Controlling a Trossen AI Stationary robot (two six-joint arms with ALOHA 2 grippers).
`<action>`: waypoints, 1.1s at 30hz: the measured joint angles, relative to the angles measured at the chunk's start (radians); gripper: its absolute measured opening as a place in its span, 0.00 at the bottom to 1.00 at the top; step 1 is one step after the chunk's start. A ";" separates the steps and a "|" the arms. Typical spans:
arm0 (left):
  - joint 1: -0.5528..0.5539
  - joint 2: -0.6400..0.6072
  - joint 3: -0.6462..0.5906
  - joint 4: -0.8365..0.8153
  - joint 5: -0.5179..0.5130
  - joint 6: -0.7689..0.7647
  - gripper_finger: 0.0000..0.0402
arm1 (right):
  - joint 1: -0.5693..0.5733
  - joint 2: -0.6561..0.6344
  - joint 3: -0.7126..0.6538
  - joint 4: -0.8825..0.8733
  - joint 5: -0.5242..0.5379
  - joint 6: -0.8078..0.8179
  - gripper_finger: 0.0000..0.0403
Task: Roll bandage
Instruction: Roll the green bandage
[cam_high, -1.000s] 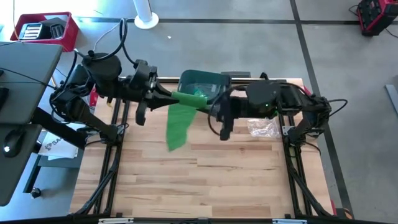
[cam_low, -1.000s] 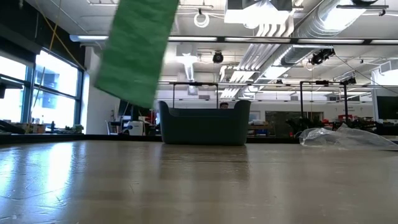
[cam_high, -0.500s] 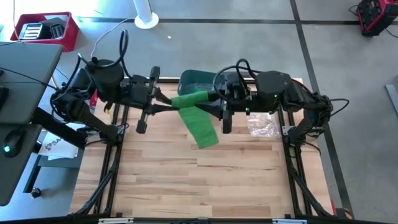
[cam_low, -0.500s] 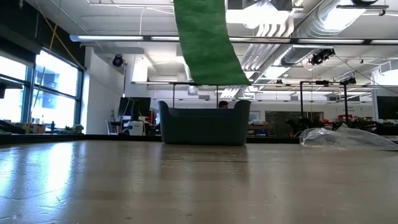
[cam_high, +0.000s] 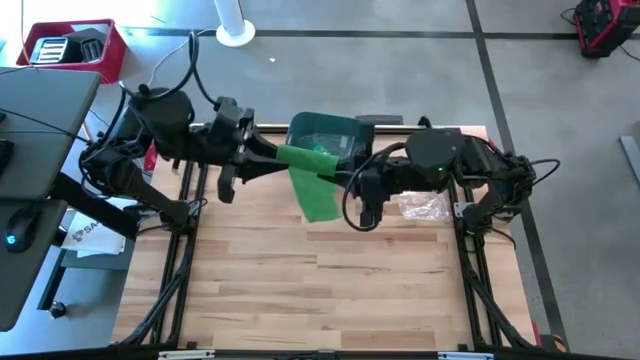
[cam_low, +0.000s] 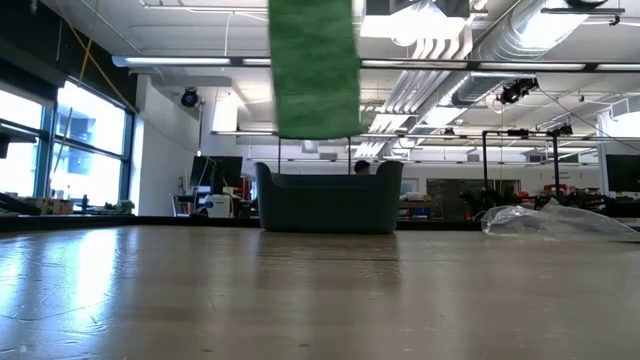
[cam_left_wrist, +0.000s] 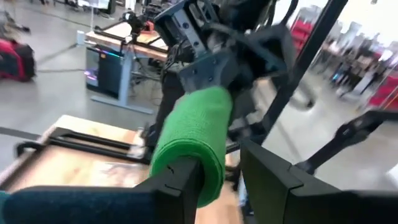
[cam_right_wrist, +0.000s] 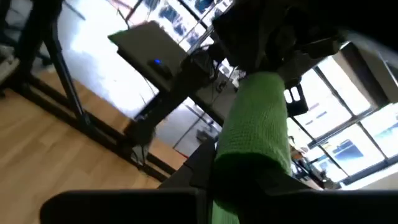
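Butcher-block tabletop (cam_high: 330, 290) under green bandage (cam_high: 316, 186); ducted ceiling (cam_low: 470, 60) overhead.

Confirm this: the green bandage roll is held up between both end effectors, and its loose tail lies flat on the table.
Wrong about the tail. The green bandage roll is held between the left end effector and right end effector, but its loose tail hangs in the air, clear of the table, as the low view shows.
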 joint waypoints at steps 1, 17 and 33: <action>0.007 -0.001 0.000 0.007 0.016 -0.022 0.26 | 0.000 0.000 0.000 -0.006 0.005 -0.011 0.08; 0.019 -0.003 0.004 0.037 0.083 0.431 0.03 | -0.035 -0.018 0.000 0.103 -0.147 0.800 0.08; 0.043 0.007 0.002 0.019 0.049 0.047 0.24 | -0.012 -0.021 0.000 0.011 0.041 0.064 0.08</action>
